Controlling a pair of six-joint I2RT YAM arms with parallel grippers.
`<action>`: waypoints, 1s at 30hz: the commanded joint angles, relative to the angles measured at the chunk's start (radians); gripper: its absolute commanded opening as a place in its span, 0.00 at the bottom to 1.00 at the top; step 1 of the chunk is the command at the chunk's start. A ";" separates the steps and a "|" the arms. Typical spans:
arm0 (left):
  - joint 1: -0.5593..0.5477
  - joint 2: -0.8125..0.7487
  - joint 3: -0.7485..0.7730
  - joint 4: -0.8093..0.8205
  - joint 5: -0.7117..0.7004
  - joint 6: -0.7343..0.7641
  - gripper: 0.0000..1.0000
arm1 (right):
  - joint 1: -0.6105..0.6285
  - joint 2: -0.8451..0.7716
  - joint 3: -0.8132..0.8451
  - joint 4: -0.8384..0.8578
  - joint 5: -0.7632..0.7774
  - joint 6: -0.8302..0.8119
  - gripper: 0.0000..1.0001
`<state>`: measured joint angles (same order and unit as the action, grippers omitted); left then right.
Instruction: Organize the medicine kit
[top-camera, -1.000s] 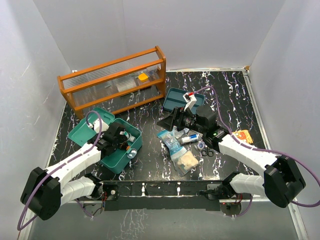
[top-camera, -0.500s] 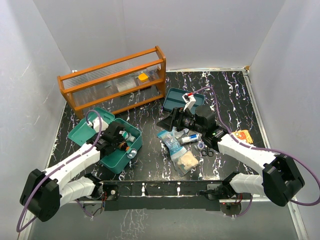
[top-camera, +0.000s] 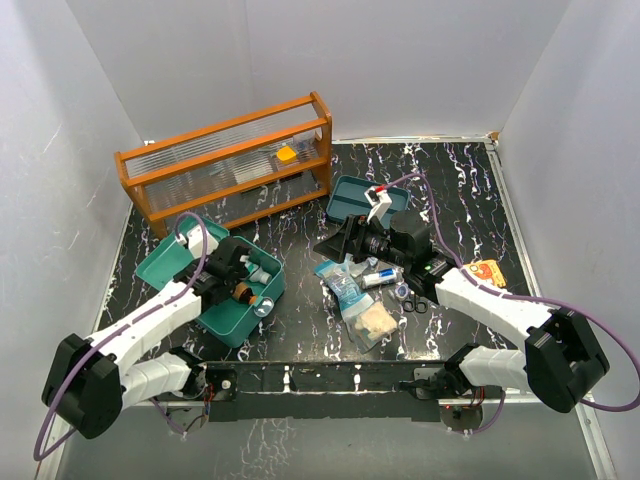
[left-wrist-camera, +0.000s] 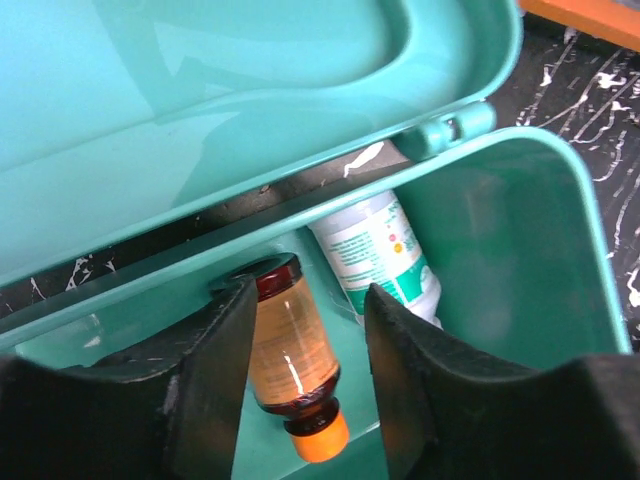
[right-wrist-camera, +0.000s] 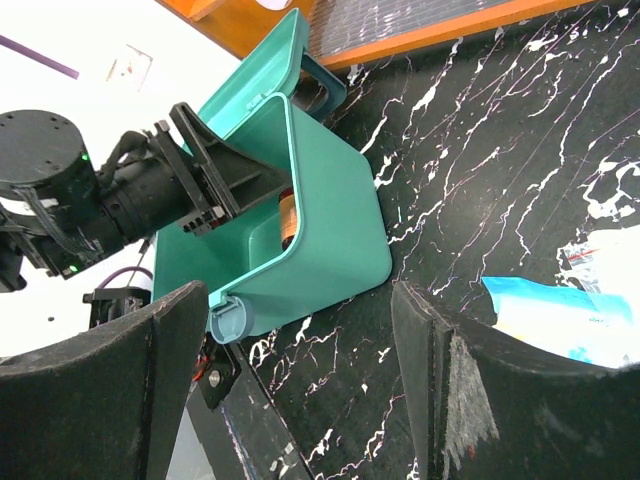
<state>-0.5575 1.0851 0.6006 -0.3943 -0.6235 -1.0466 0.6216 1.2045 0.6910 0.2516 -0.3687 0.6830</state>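
We find the medicine kit (top-camera: 232, 322) lying open at the lower left of the overhead frame, on the dark worktop (top-camera: 455, 190). Its lid lies flat toward the upper left. The left end effector (left-wrist-camera: 308, 300) reaches inside, its fingers straddling an amber bottle (left-wrist-camera: 295, 350) with an orange cap (a sliver of teal shows beside one finger, so we cannot tell whether it grasps). A white bottle (left-wrist-camera: 378, 255) lies just beside it. The right end effector (right-wrist-camera: 298, 295) hangs released at centre frame, with nothing between its fingers, near loose packets (top-camera: 368, 322).
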 joint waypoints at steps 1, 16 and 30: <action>0.004 -0.037 0.075 -0.076 0.012 0.032 0.49 | 0.004 -0.006 0.043 0.032 0.008 0.000 0.72; 0.004 -0.087 0.017 -0.217 0.182 -0.049 0.79 | 0.004 -0.014 0.029 -0.017 0.042 0.025 0.71; 0.004 0.041 -0.037 -0.045 0.149 -0.052 0.46 | 0.004 -0.014 0.001 -0.023 0.040 0.043 0.71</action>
<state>-0.5575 1.0943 0.5720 -0.4831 -0.4347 -1.1004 0.6216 1.2087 0.6937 0.1974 -0.3382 0.7136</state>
